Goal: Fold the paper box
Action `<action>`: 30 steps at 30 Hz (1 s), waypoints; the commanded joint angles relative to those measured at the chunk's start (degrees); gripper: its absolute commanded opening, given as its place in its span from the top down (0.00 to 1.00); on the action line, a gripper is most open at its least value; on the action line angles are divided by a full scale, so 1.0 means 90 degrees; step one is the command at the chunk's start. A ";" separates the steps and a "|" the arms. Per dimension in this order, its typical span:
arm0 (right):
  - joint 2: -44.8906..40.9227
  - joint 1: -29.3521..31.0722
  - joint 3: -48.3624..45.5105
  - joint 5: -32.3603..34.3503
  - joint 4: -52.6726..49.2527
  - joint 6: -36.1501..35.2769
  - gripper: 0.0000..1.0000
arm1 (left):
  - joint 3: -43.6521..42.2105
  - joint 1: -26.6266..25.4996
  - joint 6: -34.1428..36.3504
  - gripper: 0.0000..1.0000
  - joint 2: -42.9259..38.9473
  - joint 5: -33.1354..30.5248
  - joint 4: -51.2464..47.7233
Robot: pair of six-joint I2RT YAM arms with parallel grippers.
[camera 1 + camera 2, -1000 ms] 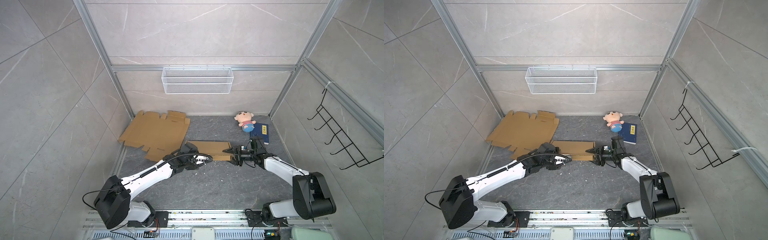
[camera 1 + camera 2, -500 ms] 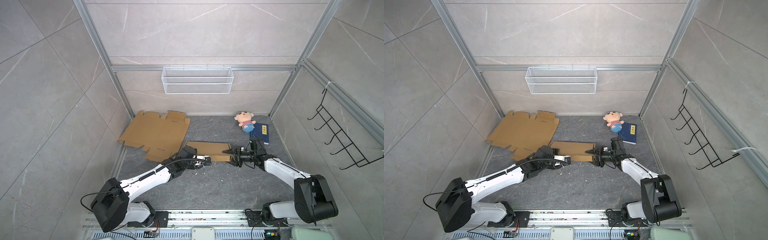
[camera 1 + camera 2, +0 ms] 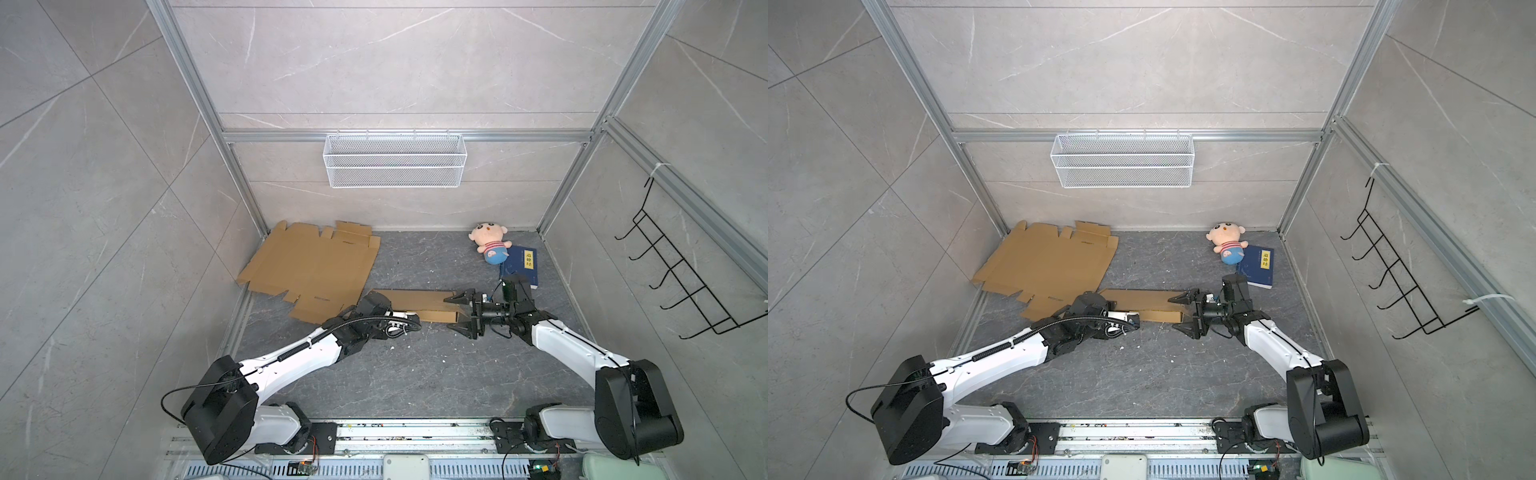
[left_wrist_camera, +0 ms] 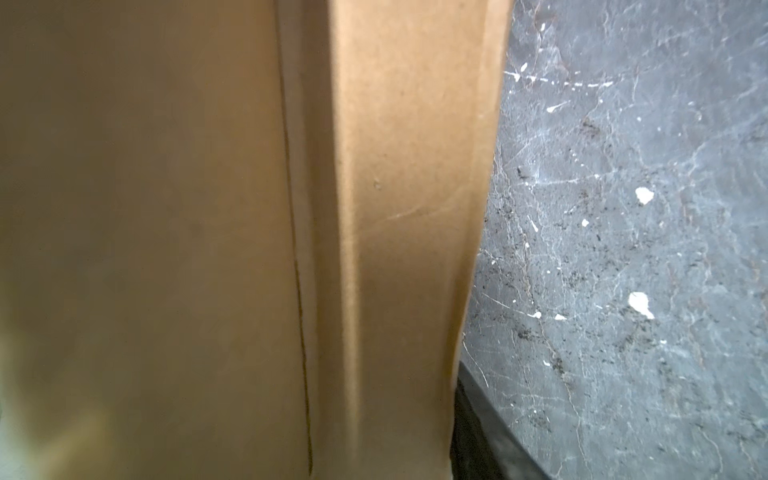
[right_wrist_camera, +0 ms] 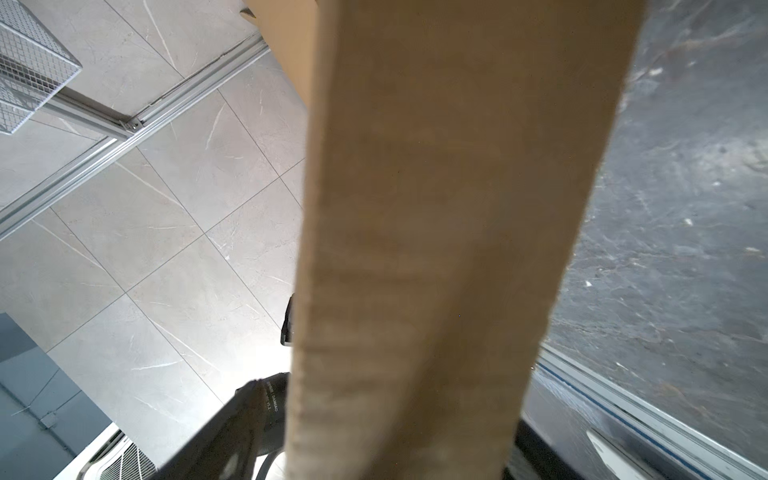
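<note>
Overhead view of a dark stone desk walled in by grey tiles, with 2 white robot arms reaching in from the near edge. The paper box [image 3: 415,305], a long brown cardboard piece partly folded and lying low, sits mid-desk between them.

The right hand [image 3: 457,313] has its jaws spread wide, straddling the end of the box on its own side. Whether its pads touch the cardboard cannot be told. The left hand [image 3: 405,325] sits at the box's near long edge, toward the opposite end, its jaws at least partly open, but its wrist hides the fingers from overhead, so how far they are open and whether they are closing cannot be told. Both wrist views show brown cardboard close up, with a raised strip running along a crease in the left one.

The step in hand looks like raising and setting a long side wall. To do it well, 1 hand should pin the base flat while the other closes on the wall near the crease. It should turn the wall along the scored line rather than pull, so the light box does not slide or buckle.

A second cardboard sheet [image 3: 311,270] lies flat just beyond the box's left end. A plush doll [image 3: 490,247] and a blue book [image 3: 521,266] lie beyond its right end.

Containers: a white wire basket [image 3: 395,166] hangs on the back wall, well above the box, and looks empty. Nothing shows inside the box itself.
</note>
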 commanded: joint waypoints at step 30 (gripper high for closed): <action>-0.1435 -0.0546 0.0783 0.2289 -0.2322 -0.7010 0.16 | 0.4695 0.0525 -0.1881 0.55 0.2721 0.2643 -0.6232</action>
